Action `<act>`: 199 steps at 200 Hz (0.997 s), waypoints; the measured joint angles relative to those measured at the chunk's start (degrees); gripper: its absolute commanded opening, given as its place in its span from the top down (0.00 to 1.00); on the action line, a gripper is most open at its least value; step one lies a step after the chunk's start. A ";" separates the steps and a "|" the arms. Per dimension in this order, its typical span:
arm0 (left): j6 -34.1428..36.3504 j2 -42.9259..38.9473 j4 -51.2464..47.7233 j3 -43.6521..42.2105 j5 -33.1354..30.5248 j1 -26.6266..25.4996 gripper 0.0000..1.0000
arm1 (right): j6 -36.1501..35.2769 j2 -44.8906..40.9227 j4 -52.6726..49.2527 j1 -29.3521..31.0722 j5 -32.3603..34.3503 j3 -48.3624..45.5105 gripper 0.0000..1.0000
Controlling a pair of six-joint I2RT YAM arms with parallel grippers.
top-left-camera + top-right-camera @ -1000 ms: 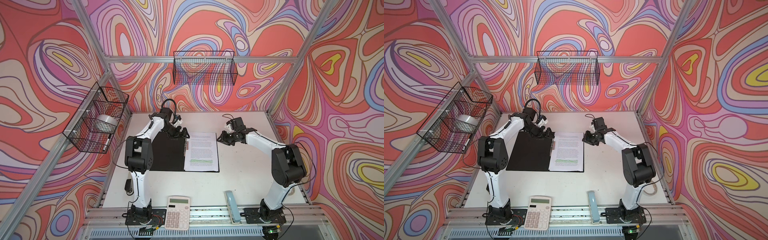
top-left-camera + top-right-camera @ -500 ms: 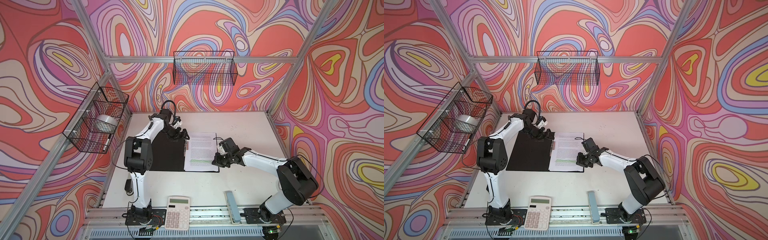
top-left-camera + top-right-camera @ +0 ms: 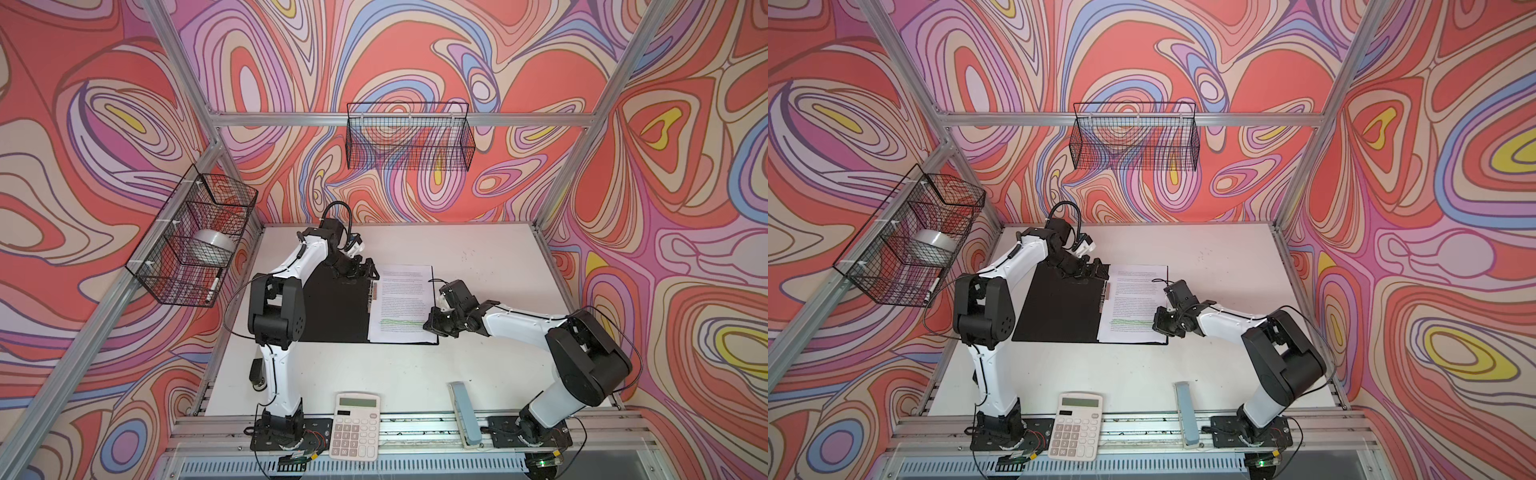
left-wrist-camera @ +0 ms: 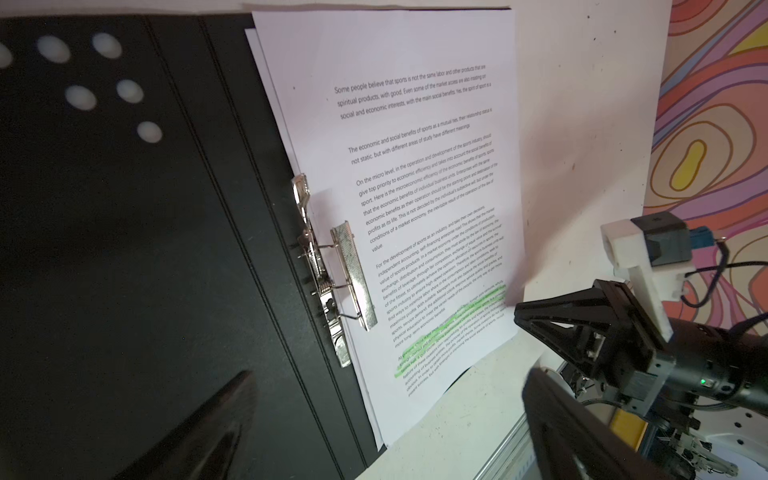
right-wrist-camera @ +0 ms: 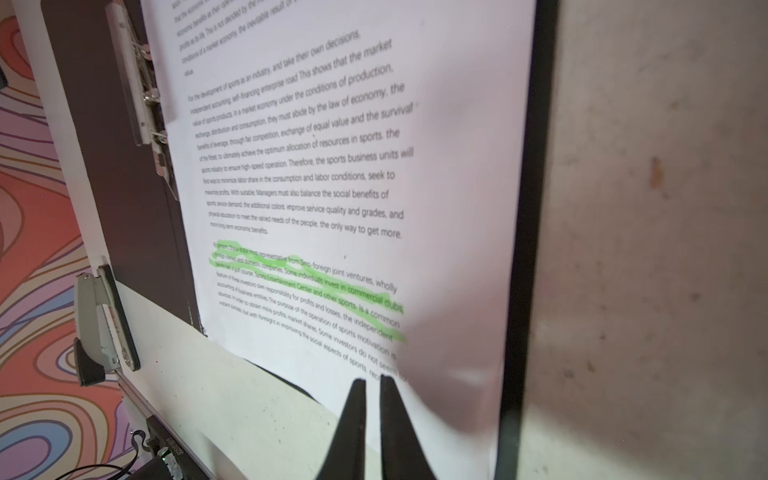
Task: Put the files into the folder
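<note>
The left arm (image 3: 300, 261) and right arm (image 3: 519, 325) share white links, black joints, black cables.

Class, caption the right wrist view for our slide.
Shut right gripper over green-highlighted white printed sheets lying in an open black folder with metal clip.

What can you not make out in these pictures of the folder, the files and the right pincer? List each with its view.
- folder: outer cover, every view; it lies open, outside down.
- files: sheet count, both top views; the top page covers the rest.
- right pincer: whether its shut tips nip a page, right wrist view; the paper there is blurred.
</note>
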 measured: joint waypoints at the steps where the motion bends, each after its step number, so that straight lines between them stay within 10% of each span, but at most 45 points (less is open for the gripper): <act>1: 0.00 0.00 0.00 0.00 0.00 0.00 0.00 | 0.00 0.02 0.04 0.00 0.02 -0.04 0.91; 199: 0.00 0.13 -0.90 2.40 0.74 0.00 0.00 | 0.98 1.51 5.73 0.00 -0.96 -3.17 0.90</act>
